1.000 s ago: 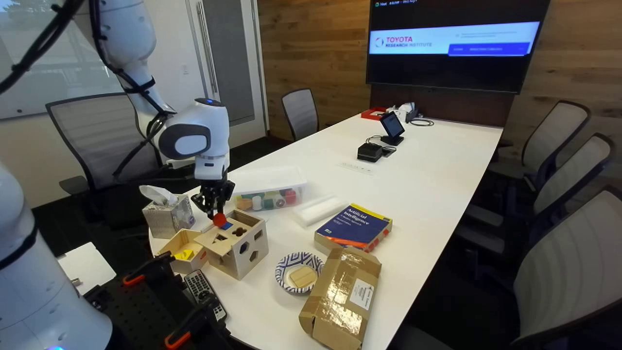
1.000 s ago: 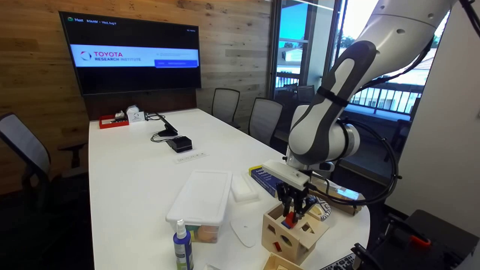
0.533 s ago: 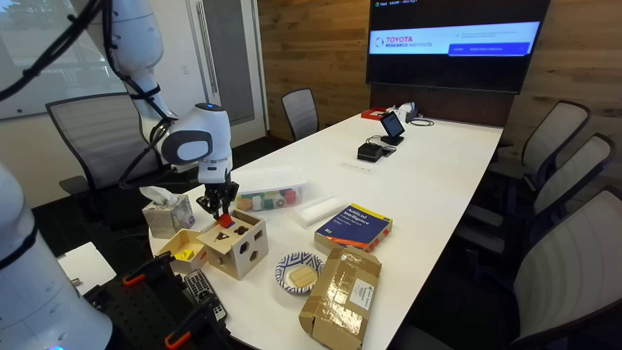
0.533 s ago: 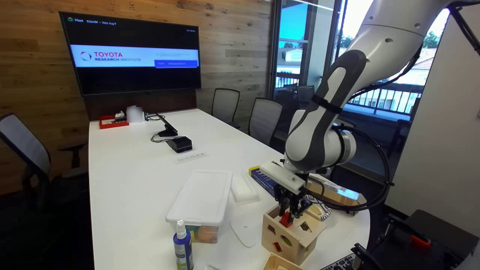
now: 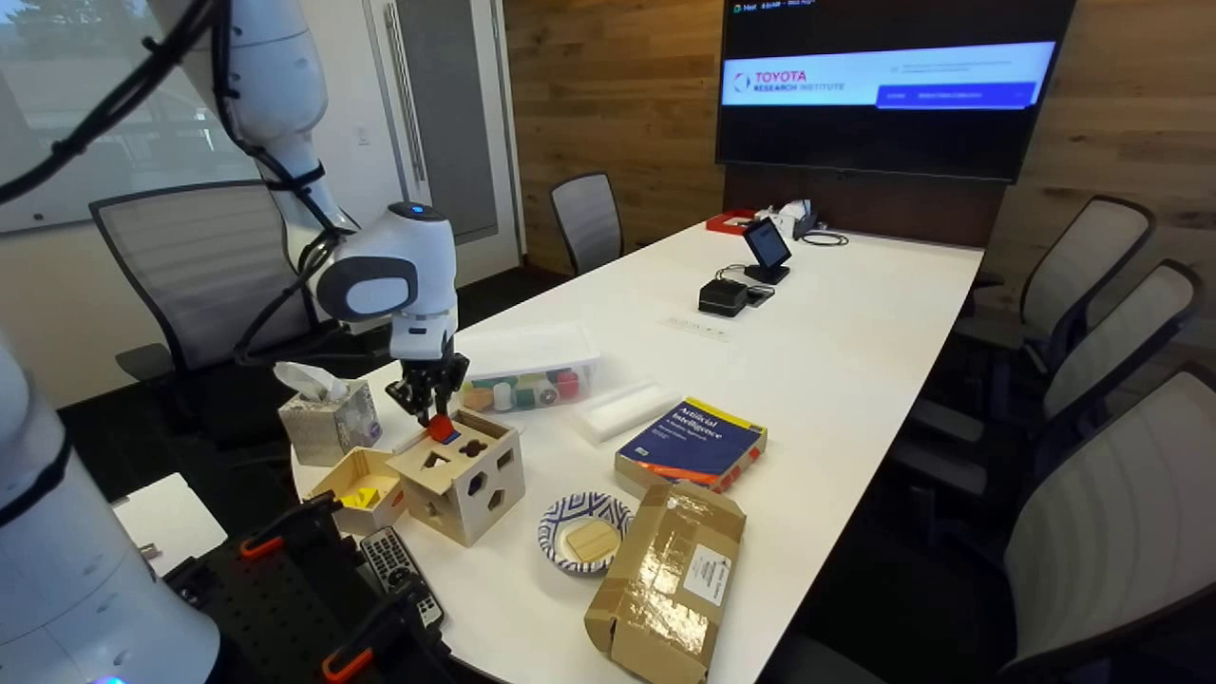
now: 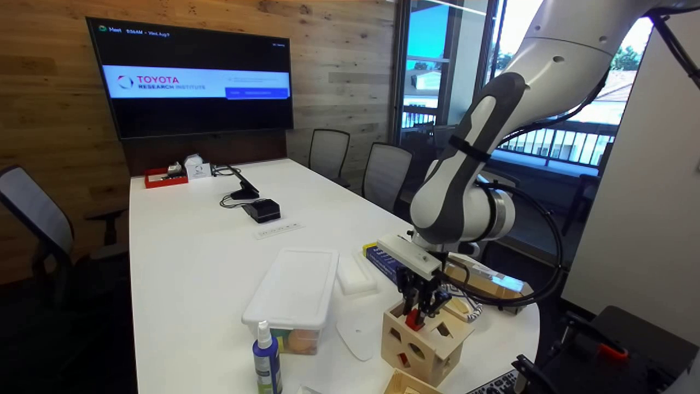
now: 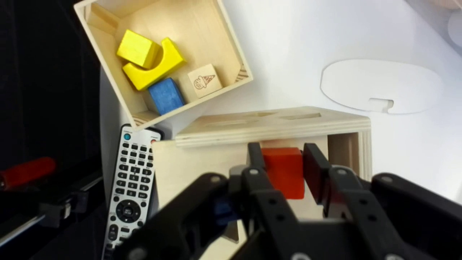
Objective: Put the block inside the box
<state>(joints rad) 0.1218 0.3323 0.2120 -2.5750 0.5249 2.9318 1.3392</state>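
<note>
The box (image 5: 478, 522) is a light wooden cube with shaped holes; it shows in both exterior views (image 6: 424, 370). Its lid (image 7: 202, 159) lies partly slid out, with an open slot at one end. My gripper (image 5: 436, 415) points down at the lid; it also shows in an exterior view (image 6: 413, 316) and in the wrist view (image 7: 283, 155). It is shut on the red block (image 7: 285, 177), held between the pads. The block shows in both exterior views (image 5: 440, 430) (image 6: 414, 323), low at the lid. A blue patch (image 5: 452, 438) shows beside it. The block's lower end is hidden.
A small open wooden tray (image 7: 195, 18) with several blocks stands beside the box. A remote (image 5: 399, 570), tissue box (image 5: 328, 427), patterned bowl (image 5: 551, 541), cardboard packet (image 5: 655, 579), blue book (image 5: 684, 442) and clear plastic bin (image 6: 301, 284) stand around.
My gripper has moved a short way across the box with the red block in it, towards the open slot. The lid has slid slightly the same way. The box body has stayed put.
</note>
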